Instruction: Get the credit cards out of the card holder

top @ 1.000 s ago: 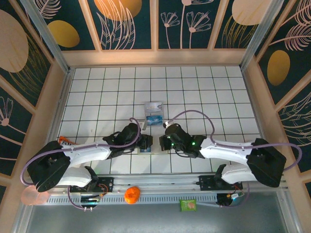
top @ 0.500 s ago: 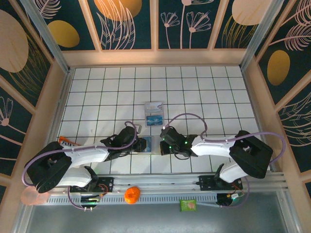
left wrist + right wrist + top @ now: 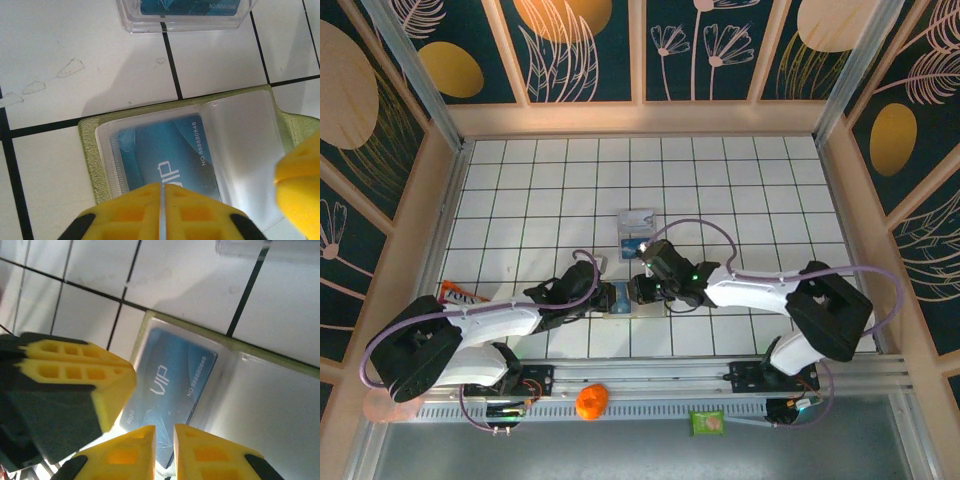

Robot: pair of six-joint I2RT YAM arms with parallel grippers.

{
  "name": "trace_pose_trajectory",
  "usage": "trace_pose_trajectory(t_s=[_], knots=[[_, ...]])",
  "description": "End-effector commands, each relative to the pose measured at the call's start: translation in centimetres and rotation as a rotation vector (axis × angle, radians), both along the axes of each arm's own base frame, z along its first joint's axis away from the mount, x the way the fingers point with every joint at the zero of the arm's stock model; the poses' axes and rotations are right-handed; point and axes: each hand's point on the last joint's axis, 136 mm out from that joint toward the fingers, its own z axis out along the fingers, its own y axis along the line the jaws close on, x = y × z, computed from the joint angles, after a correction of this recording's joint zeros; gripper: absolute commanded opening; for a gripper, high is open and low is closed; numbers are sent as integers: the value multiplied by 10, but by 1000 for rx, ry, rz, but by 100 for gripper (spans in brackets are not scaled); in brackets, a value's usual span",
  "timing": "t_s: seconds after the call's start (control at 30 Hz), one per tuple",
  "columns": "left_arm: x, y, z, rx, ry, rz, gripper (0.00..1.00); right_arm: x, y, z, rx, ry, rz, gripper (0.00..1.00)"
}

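Your left fingers (image 3: pixel 161 200), closed tight, are probably pinning the open card holder (image 3: pixel 87 150) at the tabletop's (image 3: pixel 720 180) 6 o'clock while your right fingers (image 3: pixel 164 435), barely parted, are nosing at the blue credit card (image 3: pixel 172 375).

card holder (image 3: pixel 88 150): yellow-green, opened flat on the white tiled surface (image 3: pixel 60 40), clear sleeves facing up
blue card (image 3: pixel 170 160): marked VIP, tucked inside one sleeve
other cards (image 3: pixel 638 232): one blue, one pale, near the holder
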Motion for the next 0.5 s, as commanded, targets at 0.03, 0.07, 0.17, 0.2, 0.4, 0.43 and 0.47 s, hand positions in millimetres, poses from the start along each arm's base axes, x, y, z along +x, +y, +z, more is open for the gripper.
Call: trace_pose_trajectory(t_s=[0.03, 0.07, 0.17, 0.2, 0.4, 0.43, 0.47], knots=[[-4, 11, -16, 48, 27, 11, 7, -3, 12, -5, 35, 59, 23, 21], [-5, 11, -18, 48, 30, 9, 7, -4, 13, -8, 35, 66, 23, 21], [-7, 14, -22, 58, 41, 13, 6, -2, 13, -13, 36, 83, 4, 20], [-8, 15, -23, 60, 42, 16, 6, -1, 12, -13, 38, 84, -5, 20], [-13, 19, -30, 65, 60, 19, 2, 6, 2, -19, 51, 129, -66, 18], [-14, 20, -30, 64, 63, 20, 2, 6, 2, -19, 59, 133, -69, 17], [-14, 19, -30, 61, 63, 19, 1, 6, 2, -19, 62, 137, -69, 16]])
